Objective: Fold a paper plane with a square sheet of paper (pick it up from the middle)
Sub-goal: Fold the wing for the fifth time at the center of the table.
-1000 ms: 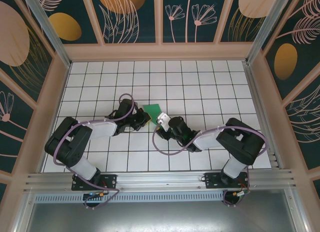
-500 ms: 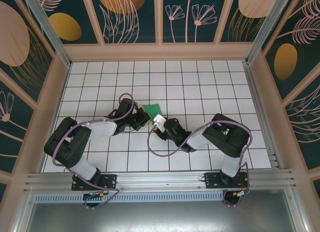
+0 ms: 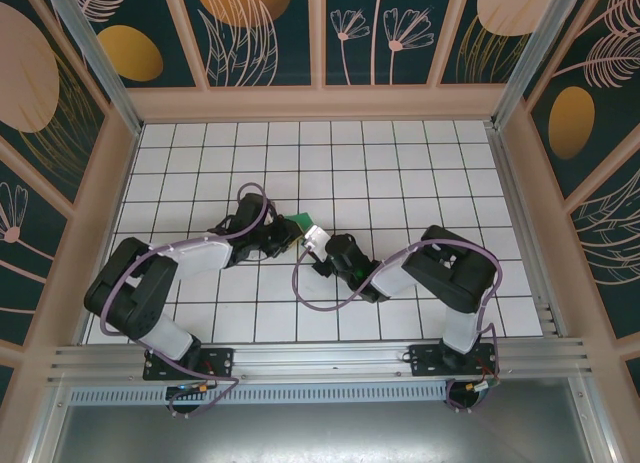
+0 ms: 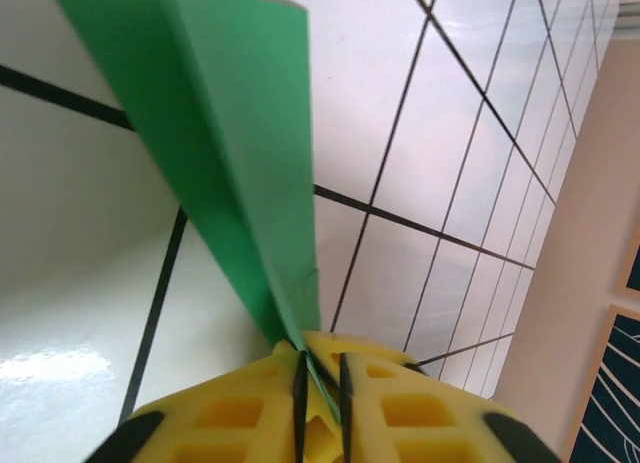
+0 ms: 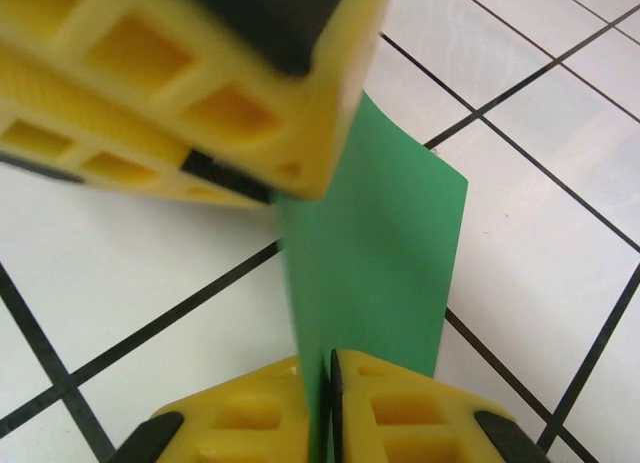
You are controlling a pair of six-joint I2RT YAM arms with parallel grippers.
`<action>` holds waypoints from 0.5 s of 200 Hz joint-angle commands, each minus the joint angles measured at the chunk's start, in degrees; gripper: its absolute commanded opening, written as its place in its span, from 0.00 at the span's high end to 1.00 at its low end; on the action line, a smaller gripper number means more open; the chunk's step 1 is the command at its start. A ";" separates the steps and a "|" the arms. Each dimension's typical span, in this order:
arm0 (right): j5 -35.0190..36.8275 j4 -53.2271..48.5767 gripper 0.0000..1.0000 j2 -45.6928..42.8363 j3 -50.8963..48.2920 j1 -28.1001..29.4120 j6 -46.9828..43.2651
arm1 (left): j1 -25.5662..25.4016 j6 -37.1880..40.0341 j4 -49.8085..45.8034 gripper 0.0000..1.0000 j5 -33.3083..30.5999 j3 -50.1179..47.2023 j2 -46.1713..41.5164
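The left gripper (image 4: 320, 368) was seen closed on the green paper (image 4: 235, 133), a narrow folded end of which was pinched between its yellow fingers (image 4: 400, 413) in the left wrist view. From that pinch the paper was spread away as a creased, layered shape, with a fold line running along its length, and it was raised on edge rather than laid flat on the white tiled table (image 3: 400, 173). Whether its lower edge touched the tiles could not be told. The right gripper (image 5: 322, 368) was likewise clamped on the same paper. In the right wrist view its two yellow fingers were pressed together with the green edge caught between them, and the sheet was seen rising from them. A yellow finger of the left gripper was seen just above, against the paper's upper part, blurred by nearness. In the overhead view the two grippers were found tip to tip near the middle of the table, slightly left of centre. The left arm was stretched in from the left and the right arm from the right. A small green patch was visible at their meeting point, on its far side.
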 commanded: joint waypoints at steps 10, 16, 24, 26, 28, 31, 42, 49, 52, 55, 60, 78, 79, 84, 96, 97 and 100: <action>-3.99 -0.35 0.88 -3.58 -1.03 -0.58 4.27 | 3.20 3.64 -4.53 0.69 -1.64 1.55 -4.81; -4.84 -0.52 0.88 -3.99 -1.19 -0.76 5.13 | 4.08 4.06 -5.29 0.65 -2.08 1.30 -5.91; -6.17 -0.93 0.89 -4.58 -1.38 -1.03 6.61 | 5.25 4.46 -6.04 0.61 -2.81 0.75 -7.49; -6.49 -0.89 0.89 -4.68 -1.45 -1.10 6.93 | 5.62 4.53 -6.15 0.60 -3.01 0.58 -7.81; -6.86 -0.92 0.88 -4.79 -1.54 -1.19 7.35 | 5.87 4.64 -6.35 0.58 -3.18 0.43 -8.34; -7.48 -0.85 0.89 -4.96 -1.67 -1.33 7.94 | 6.31 4.76 -6.50 0.57 -3.48 0.10 -9.00; -9.44 -0.81 0.89 -5.58 -2.04 -1.77 10.26 | 7.58 5.10 -7.06 0.51 -4.72 -1.03 -11.28; -10.60 -0.85 0.89 -5.91 -2.26 -2.01 11.69 | 8.10 5.22 -7.30 0.48 -5.61 -1.88 -12.70; -10.74 -0.98 0.89 -6.01 -2.27 -2.11 12.31 | 8.12 5.25 -7.25 0.47 -6.08 -2.24 -13.29; -10.70 -1.07 0.89 -6.13 -2.27 -2.23 12.87 | 8.24 5.36 -7.10 0.46 -6.41 -2.69 -13.90; -12.75 -1.22 0.89 -6.25 -2.27 -2.42 13.86 | 8.27 5.64 -6.71 0.43 -6.90 -3.37 -14.69; -15.52 -1.72 0.91 -6.10 -1.76 -2.79 17.25 | 8.27 6.13 -2.87 0.40 -6.13 -6.69 -16.77; -15.65 -1.71 0.91 -6.14 -1.71 -2.79 17.44 | 8.27 6.16 -2.56 0.40 -6.06 -6.90 -16.85; -16.40 -1.68 0.91 -5.97 -1.70 -2.93 18.53 | 8.20 6.22 -1.20 0.39 -5.48 -8.03 -17.28; -18.46 -1.56 0.91 -5.63 -1.36 -3.19 20.59 | 8.27 6.90 1.68 0.38 -4.42 -10.26 -18.00; -18.56 -1.59 0.91 -5.60 -1.29 -3.21 20.78 | 8.27 6.99 1.91 0.38 -4.28 -10.45 -18.03; -18.86 -1.68 0.91 -5.45 -1.18 -3.27 21.28 | 8.20 7.17 2.74 0.38 -3.97 -10.97 -18.18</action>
